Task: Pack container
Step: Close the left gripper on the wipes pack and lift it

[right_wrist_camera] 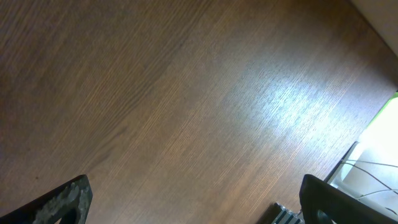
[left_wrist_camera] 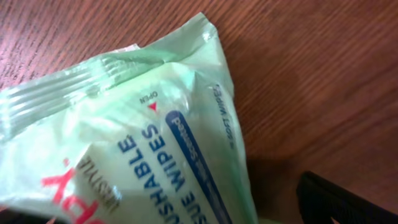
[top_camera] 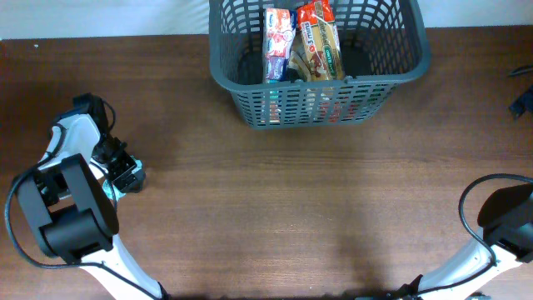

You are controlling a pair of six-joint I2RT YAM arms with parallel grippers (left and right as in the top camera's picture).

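The container point(top_camera: 316, 86) is a dark grey lattice basket at the far middle of the table. It holds a white-and-purple snack pack point(top_camera: 279, 42) and a red-and-green one point(top_camera: 321, 37). A pale green pack of flushable wipes point(left_wrist_camera: 143, 143) lies on the table and fills the left wrist view. Only a sliver of it point(top_camera: 112, 188) shows overhead, under the arm. My left gripper point(top_camera: 127, 175) is low over the wipes. Its jaws point(left_wrist_camera: 199, 218) are open around the pack, with one finger showing beside it. My right gripper point(right_wrist_camera: 196, 202) is open and empty over bare wood past the overhead view's right edge.
The right arm point(top_camera: 506, 218) rests at the table's right side. A dark object point(top_camera: 523, 104) sits at the right edge. Cables point(right_wrist_camera: 367, 168) and the table's edge show in the right wrist view.
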